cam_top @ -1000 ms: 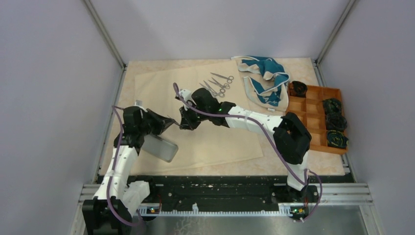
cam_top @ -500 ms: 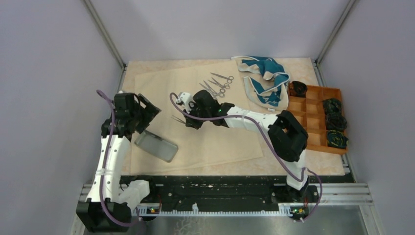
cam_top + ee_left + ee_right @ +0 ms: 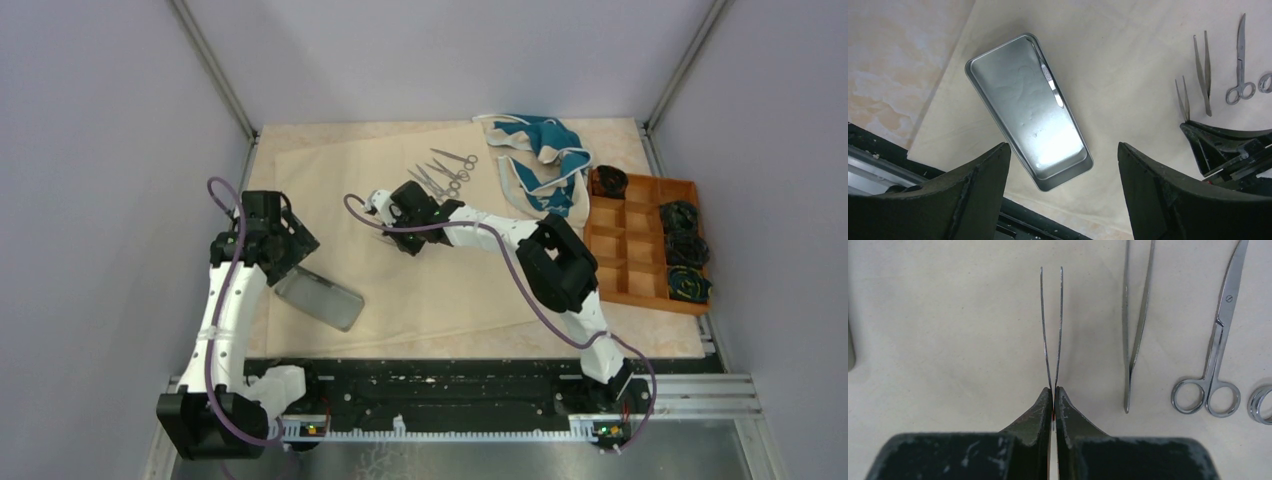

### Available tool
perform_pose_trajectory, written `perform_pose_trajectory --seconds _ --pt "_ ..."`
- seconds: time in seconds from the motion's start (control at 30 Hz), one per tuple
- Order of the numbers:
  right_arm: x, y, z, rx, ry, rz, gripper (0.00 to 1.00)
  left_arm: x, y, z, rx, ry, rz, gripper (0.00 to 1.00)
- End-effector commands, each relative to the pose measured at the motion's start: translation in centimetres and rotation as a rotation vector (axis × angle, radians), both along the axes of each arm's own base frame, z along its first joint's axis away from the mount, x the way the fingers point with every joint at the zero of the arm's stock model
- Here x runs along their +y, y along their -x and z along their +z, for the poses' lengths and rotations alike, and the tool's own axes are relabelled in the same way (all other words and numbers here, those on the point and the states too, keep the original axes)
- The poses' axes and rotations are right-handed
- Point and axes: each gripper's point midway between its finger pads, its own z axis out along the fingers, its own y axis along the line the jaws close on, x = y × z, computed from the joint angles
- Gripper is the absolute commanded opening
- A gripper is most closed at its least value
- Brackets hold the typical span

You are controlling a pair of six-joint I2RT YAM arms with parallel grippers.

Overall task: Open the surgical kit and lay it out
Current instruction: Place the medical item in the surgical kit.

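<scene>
Surgical kit status: the beige cloth wrap [image 3: 430,270] is unfolded and spread flat across the middle of the table. The steel tray [image 3: 318,298] sits at the cloth's near left edge. Large tweezers [image 3: 1129,385] and scissors [image 3: 1226,300] lie in a row at the far centre, with a further ring handle [image 3: 1260,402] at their right.

Right gripper [image 3: 1054,390]: clamped tight on the joined end of the small tweezers [image 3: 1045,327], whose tips point away, just left of the large tweezers and roughly parallel to them. Whether the small tweezers rest on the cloth or hang above it cannot be told.

Left gripper [image 3: 1060,150]: jaws spread wide and holding nothing, poised over the tray. One thin instrument [image 3: 1050,82] lies inside along a long wall, not yet laid out.

Assessment: the step in hand appears to be placing the small tweezers in the row. Recommended practice:
- Lower until the tweezers lie flat on the cloth before releasing.
- Keep them parallel to the neighbouring pair, apart from it.
- Release gently, since the springy arms may flick.
- Withdraw straight back along the tweezers' line, avoiding any drag on cloth or instruments.
</scene>
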Motion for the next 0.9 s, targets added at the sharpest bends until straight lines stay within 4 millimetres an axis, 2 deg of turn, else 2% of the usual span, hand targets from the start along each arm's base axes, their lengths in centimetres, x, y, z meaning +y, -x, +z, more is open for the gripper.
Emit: perform_pose_trajectory --seconds 0.0,0.57,0.63,0.73,0.87 --pt "0.4 -1.3 0.3 -0.03 0.028 -0.023 0.0 0.5 -0.9 0.9 -0.029 -0.042 -0.037 0.84" --pt "1.1 -3.4 -0.7 -0.05 0.051 -0.069 0.02 -0.1 -1.2 0.5 -0.028 -0.03 -0.076 0.84" --pt "1.1 -3.5 -0.8 -0.045 0.056 -0.071 0.07 -0.2 -1.1 0.4 -0.025 -0.032 -0.087 0.84" --pt "1.5 -3.5 0.1 -0.043 0.04 -0.067 0.21 0.0 -1.0 0.5 -0.027 -0.056 -0.099 0.84" --pt "1.4 -3.1 3.3 -0.043 -0.001 -0.101 0.36 -0.1 -0.9 -0.1 -0.017 -0.064 -0.132 0.7"
